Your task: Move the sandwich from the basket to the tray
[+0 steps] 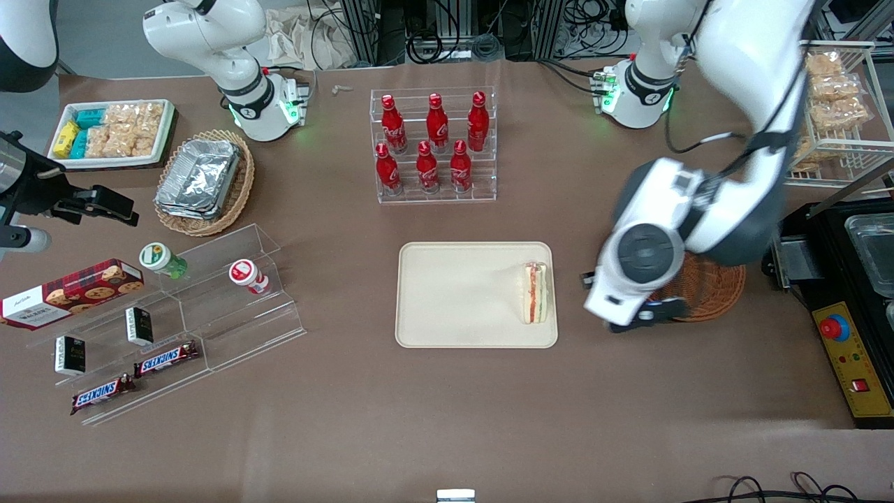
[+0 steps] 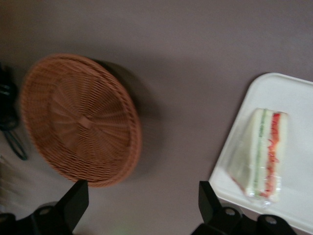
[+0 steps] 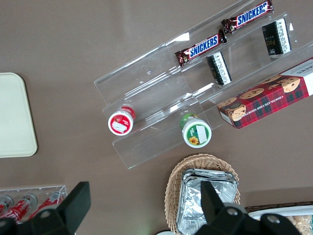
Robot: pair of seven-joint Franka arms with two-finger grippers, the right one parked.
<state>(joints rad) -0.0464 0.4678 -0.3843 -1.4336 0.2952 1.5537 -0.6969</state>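
Observation:
The sandwich [image 1: 536, 293] [image 2: 264, 152] lies on the cream tray [image 1: 454, 293] [image 2: 293, 93], close to the tray's short edge that faces the basket. Its red and green filling stripe shows. The reddish-brown wicker basket [image 1: 712, 290] [image 2: 80, 120] sits on the table beside the tray, toward the working arm's end, with nothing in it. My gripper [image 2: 142, 192] hangs above the bare brown table between basket and tray. It is open, and nothing is between its fingers. In the front view the arm's hand covers part of the basket.
An acrylic rack of red bottles [image 1: 433, 147] stands farther from the front camera than the tray. Acrylic steps with snacks [image 1: 209, 293] and a tan basket of foil trays [image 1: 202, 181] lie toward the parked arm's end. A black control box [image 1: 852, 349] borders the basket.

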